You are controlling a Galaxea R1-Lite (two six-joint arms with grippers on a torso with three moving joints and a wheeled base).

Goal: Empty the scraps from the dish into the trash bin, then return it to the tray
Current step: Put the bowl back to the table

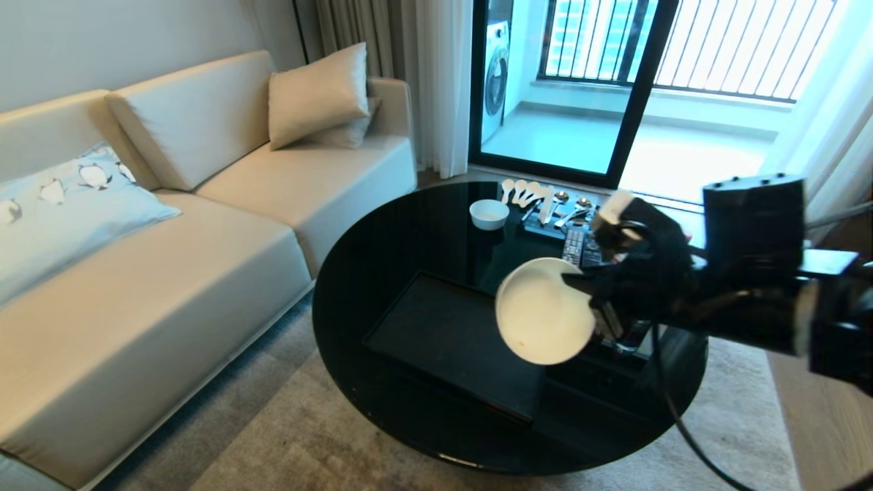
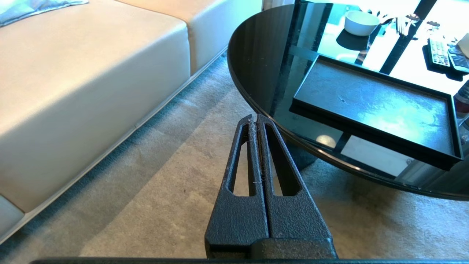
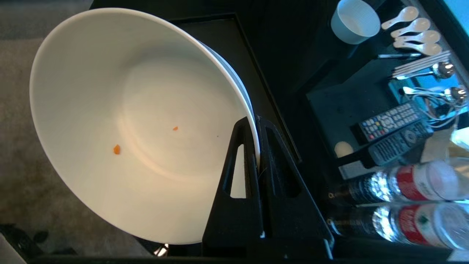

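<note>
Between tool pads: dish (image 3: pixel 139 121) rim, right tool (image 3: pixel 256 161) clenched on it.
Handling: glossy, slippery, fragile, light.
Below tool: tray (image 1: pixel 450 334).
Left tool (image 2: pixel 256 121): closed, empty.

The worktop (image 1: pixel 382 273) is round, glossy and black, standing on a pale carpet (image 1: pixel 286 436). The black tray (image 1: pixel 443 334) lies toward 6 o'clock, its surface bare. A small white bowl (image 1: pixel 489 213) sits at about 12 o'clock. At 1 o'clock lie white spoons (image 1: pixel 522 191), metal spoons (image 1: pixel 571 204) and two remotes (image 1: pixel 576 245). Bottles (image 3: pixel 399 183) lie near 3 o'clock.
</note>
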